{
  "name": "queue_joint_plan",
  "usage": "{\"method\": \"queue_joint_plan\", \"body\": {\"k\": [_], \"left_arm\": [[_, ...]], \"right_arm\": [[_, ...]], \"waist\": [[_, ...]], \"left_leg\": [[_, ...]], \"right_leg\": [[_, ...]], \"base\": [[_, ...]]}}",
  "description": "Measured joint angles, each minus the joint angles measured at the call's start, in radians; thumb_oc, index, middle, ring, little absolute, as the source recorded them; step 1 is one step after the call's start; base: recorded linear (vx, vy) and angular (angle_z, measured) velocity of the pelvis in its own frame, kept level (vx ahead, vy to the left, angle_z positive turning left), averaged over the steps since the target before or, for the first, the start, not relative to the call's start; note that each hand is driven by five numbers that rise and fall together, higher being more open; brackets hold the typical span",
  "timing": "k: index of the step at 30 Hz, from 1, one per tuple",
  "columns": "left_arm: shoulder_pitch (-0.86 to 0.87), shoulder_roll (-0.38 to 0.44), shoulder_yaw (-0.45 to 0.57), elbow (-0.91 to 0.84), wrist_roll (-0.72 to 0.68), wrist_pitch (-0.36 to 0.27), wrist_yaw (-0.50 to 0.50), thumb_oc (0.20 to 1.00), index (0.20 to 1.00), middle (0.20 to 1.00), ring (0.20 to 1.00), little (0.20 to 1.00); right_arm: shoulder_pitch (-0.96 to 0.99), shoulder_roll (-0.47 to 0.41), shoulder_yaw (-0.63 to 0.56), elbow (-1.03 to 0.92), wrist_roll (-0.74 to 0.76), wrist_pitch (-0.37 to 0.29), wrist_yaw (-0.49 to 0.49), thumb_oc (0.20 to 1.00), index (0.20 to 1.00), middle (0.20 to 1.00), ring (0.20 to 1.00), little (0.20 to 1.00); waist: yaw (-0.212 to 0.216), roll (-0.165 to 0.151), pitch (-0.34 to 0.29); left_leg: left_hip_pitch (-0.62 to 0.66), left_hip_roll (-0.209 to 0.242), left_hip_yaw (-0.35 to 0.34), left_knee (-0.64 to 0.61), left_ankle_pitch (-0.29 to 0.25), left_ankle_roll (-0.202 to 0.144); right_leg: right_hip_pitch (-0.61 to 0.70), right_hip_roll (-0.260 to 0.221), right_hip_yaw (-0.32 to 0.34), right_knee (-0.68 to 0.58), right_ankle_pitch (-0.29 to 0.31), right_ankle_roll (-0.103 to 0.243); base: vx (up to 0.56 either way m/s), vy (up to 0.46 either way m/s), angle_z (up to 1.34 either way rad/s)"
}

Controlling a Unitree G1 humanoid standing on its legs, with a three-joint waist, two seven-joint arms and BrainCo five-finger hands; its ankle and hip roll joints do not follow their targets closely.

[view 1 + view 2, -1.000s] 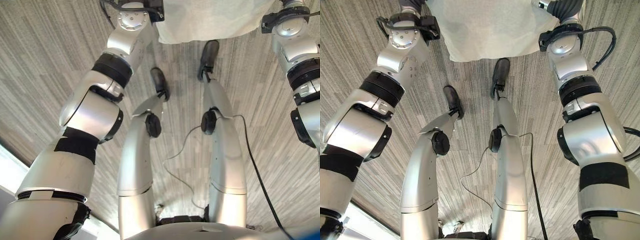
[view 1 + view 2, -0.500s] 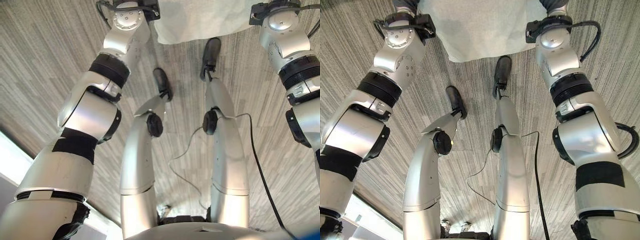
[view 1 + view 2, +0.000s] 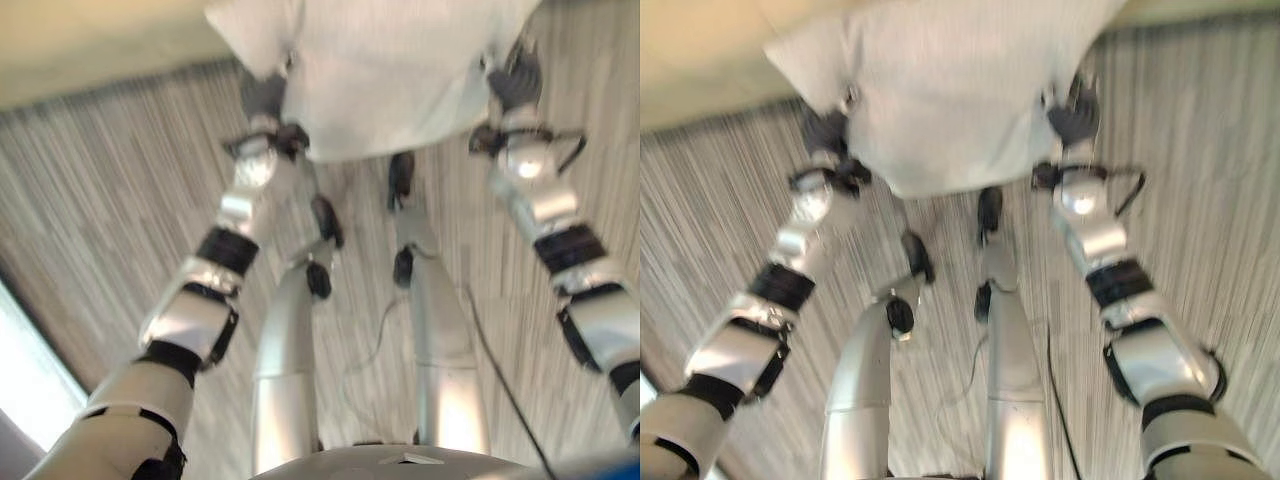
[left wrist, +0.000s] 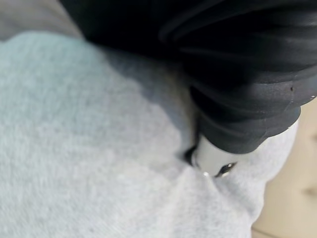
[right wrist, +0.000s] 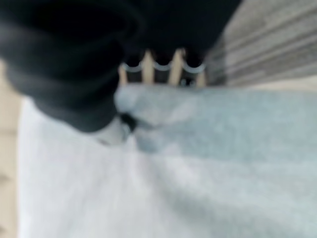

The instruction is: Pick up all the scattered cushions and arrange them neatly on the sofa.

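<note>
A light grey cushion (image 3: 390, 70) hangs between my two hands in front of me, above the striped floor. My left hand (image 3: 262, 95) grips its left edge and my right hand (image 3: 515, 85) its right edge. In the left wrist view my thumb (image 4: 213, 161) digs into the cushion's fabric (image 4: 89, 148). In the right wrist view my thumb (image 5: 116, 131) presses on the cushion (image 5: 198, 173) while my fingers (image 5: 161, 67) lie behind its edge. The beige sofa (image 3: 100, 40) lies just beyond, and the cushion's far part overlaps it.
Grey striped carpet (image 3: 1200, 150) covers the floor on both sides of the arms. The sofa's front edge (image 3: 700, 75) runs across the far side of the view. A pale strip (image 3: 25, 370) shows at the near left.
The view has swung up, bringing the sofa's edge into sight. Both arms have risen, lifting the cushion higher.
</note>
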Motion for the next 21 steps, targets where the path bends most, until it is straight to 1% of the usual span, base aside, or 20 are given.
{"method": "queue_joint_plan", "body": {"k": [2, 3, 4, 6, 7, 8, 10, 11, 12, 13, 15, 16, 18, 20, 21], "left_arm": [[0.036, -0.019, 0.010, -0.031, 0.026, -0.004, 0.000, 0.200, 0.200, 0.200, 0.200, 0.200], [0.061, -0.019, 0.028, -0.061, 0.042, 0.000, 0.000, 0.200, 0.200, 0.200, 0.200, 0.200], [0.110, -0.023, 0.050, -0.100, 0.074, -0.005, 0.000, 0.200, 0.200, 0.200, 0.200, 0.200], [0.140, -0.002, 0.057, -0.102, 0.096, -0.001, 0.000, 0.200, 0.200, 0.200, 0.200, 0.200], [0.156, 0.003, 0.059, -0.106, 0.113, 0.000, -0.001, 0.200, 0.200, 0.200, 0.200, 0.200], [0.180, 0.008, 0.061, -0.109, 0.125, 0.001, -0.004, 0.200, 0.200, 0.200, 0.200, 0.200], [0.238, 0.002, 0.068, -0.124, 0.154, 0.000, -0.011, 0.200, 0.200, 0.200, 0.200, 0.200], [0.296, 0.001, 0.080, -0.140, 0.158, 0.000, -0.033, 0.200, 0.200, 0.200, 0.200, 0.200], [0.337, -0.007, 0.082, -0.161, 0.158, -0.001, -0.048, 0.200, 0.200, 0.200, 0.200, 0.200], [0.383, -0.007, 0.081, -0.172, 0.158, -0.004, -0.055, 0.200, 0.200, 0.200, 0.200, 0.200], [0.445, -0.015, 0.101, -0.184, 0.157, -0.002, -0.085, 0.200, 0.200, 0.200, 0.200, 0.200], [0.507, -0.022, 0.091, -0.185, 0.156, 0.000, -0.099, 0.200, 0.200, 0.200, 0.200, 0.200], [0.617, -0.035, 0.106, -0.195, 0.155, 0.004, -0.137, 0.200, 0.200, 0.200, 0.200, 0.200], [0.653, -0.035, 0.106, -0.194, 0.155, 0.006, -0.137, 0.200, 0.200, 0.200, 0.200, 0.200], [0.653, -0.031, 0.111, -0.194, 0.155, 0.011, -0.148, 0.200, 0.200, 0.200, 0.200, 0.200]], "right_arm": [[0.035, 0.024, -0.022, -0.024, -0.001, -0.009, 0.000, 0.200, 0.200, 0.200, 0.200, 0.200], [0.051, 0.022, -0.022, -0.063, -0.008, -0.003, 0.000, 0.200, 0.200, 0.200, 0.200, 0.200], [0.092, 0.010, -0.021, -0.123, -0.027, -0.010, 0.008, 0.200, 0.200, 0.200, 0.200, 0.200], [0.108, 0.014, -0.016, -0.130, -0.059, -0.013, 0.033, 0.200, 0.200, 0.200, 0.200, 0.200], [0.128, 0.015, -0.020, -0.143, -0.067, -0.013, 0.039, 0.200, 0.200, 0.200, 0.200, 0.200], [0.163, 0.014, -0.017, -0.160, -0.088, -0.013, 0.048, 0.200, 0.200, 0.200, 0.200, 0.200], [0.227, 0.027, -0.019, -0.186, -0.098, -0.013, 0.070, 0.200, 0.200, 0.200, 0.200, 0.200], [0.292, 0.029, -0.020, -0.215, -0.122, -0.013, 0.088, 0.200, 0.200, 0.200, 0.200, 0.200], [0.339, 0.038, -0.026, -0.237, -0.135, -0.014, 0.101, 0.200, 0.200, 0.200, 0.200, 0.200], [0.379, 0.049, -0.022, -0.245, -0.135, -0.018, 0.111, 0.200, 0.200, 0.200, 0.200, 0.200], [0.422, 0.081, -0.032, -0.243, -0.135, -0.018, 0.131, 0.200, 0.200, 0.200, 0.200, 0.200], [0.463, 0.092, -0.039, -0.242, -0.135, -0.017, 0.146, 0.200, 0.200, 0.200, 0.200, 0.200], [0.542, 0.104, -0.045, -0.248, -0.135, -0.017, 0.183, 0.200, 0.200, 0.200, 0.200, 0.200], [0.563, 0.109, -0.041, -0.246, -0.135, -0.017, 0.198, 0.200, 0.200, 0.200, 0.200, 0.200], [0.565, 0.112, -0.049, -0.245, -0.135, -0.014, 0.206, 0.200, 0.200, 0.200, 0.200, 0.200]], "waist": [[-0.003, -0.002, -0.001], [0.003, -0.001, 0.000], [0.003, -0.003, 0.001], [0.010, -0.003, 0.002], [0.015, -0.003, 0.002], [0.019, -0.003, 0.002], [0.021, -0.004, 0.000], [0.020, -0.004, -0.002], [0.020, -0.004, -0.003], [0.021, -0.016, -0.032], [0.022, -0.025, -0.036], [0.021, -0.027, -0.037], [0.024, -0.029, -0.040], [0.024, -0.040, -0.078], [0.028, -0.044, -0.078]], "left_leg": [[0.052, -0.009, -0.019, -0.013, 0.001, -0.009], [0.077, -0.007, -0.016, -0.023, 0.002, -0.013], [0.125, -0.010, -0.022, -0.050, 0.006, -0.021], [0.199, -0.012, -0.035, -0.080, 0.009, -0.030], [0.238, -0.015, -0.045, -0.100, 0.014, -0.037], [0.303, -0.018, -0.057, -0.131, 0.020, -0.047], [0.407, -0.019, -0.075, -0.176, 0.024, -0.053], [0.505, -0.021, -0.092, -0.227, 0.031, -0.063], [0.557, -0.022, -0.102, -0.256, 0.036, -0.067], [0.589, -0.022, -0.103, -0.286, 0.042, -0.066], [0.670, -0.022, -0.104, -0.329, 0.053, -0.068], [0.735, -0.024, -0.106, -0.356, 0.059, -0.067], [0.850, -0.022, -0.104, -0.413, 0.059, -0.066], [0.868, -0.026, -0.102, -0.440, 0.061, -0.064], [0.893, -0.030, -0.100, -0.464, 0.076, -0.063]], "right_leg": [[0.048, 0.000, -0.008, 0.004, -0.004, -0.020], [0.067, -0.004, -0.016, 0.012, -0.010, -0.036], [0.110, -0.002, -0.026, 0.000, -0.011, -0.057], [0.180, 0.000, -0.039, -0.006, -0.023, -0.072], [0.218, 0.001, -0.044, -0.016, -0.028, -0.073], [0.279, 0.001, -0.055, -0.029, -0.036, -0.068], [0.385, 0.008, -0.068, -0.057, -0.052, -0.065], [0.486, 0.011, -0.090, -0.095, -0.060, -0.057], [0.541, 0.016, -0.097, -0.122, -0.061, -0.056], [0.571, 0.020, -0.099, -0.144, -0.063, -0.055], [0.646, 0.022, -0.112, -0.169, -0.066, -0.054], [0.704, 0.028, -0.119, -0.183, -0.057, -0.062], [0.816, 0.038, -0.119, -0.235, -0.060, -0.058], [0.828, 0.039, -0.117, -0.252, -0.068, -0.045], [0.849, 0.040, -0.117, -0.267, -0.054, -0.048]], "base": [[-0.02, -0.072, 0.15], [0.01, -0.032, 0.06], [0.02, -0.056, 0.08], [0.04, -0.032, 0.11], [0.06, -0.019, 0.14], [0.06, -0.009, 0.16], [0.08, 0.004, 0.17], [0.14, 0.035, 0.19], [0.15, 0.047, 0.15], [0.11, 0.041, 0.06], [0.06, 0.083, 0.03], [0.06, 0.093, 0.02], [0.10, 0.082, -0.06], [0.20, 0.146, -0.05], [0.16, 0.127, 0.00]]}}
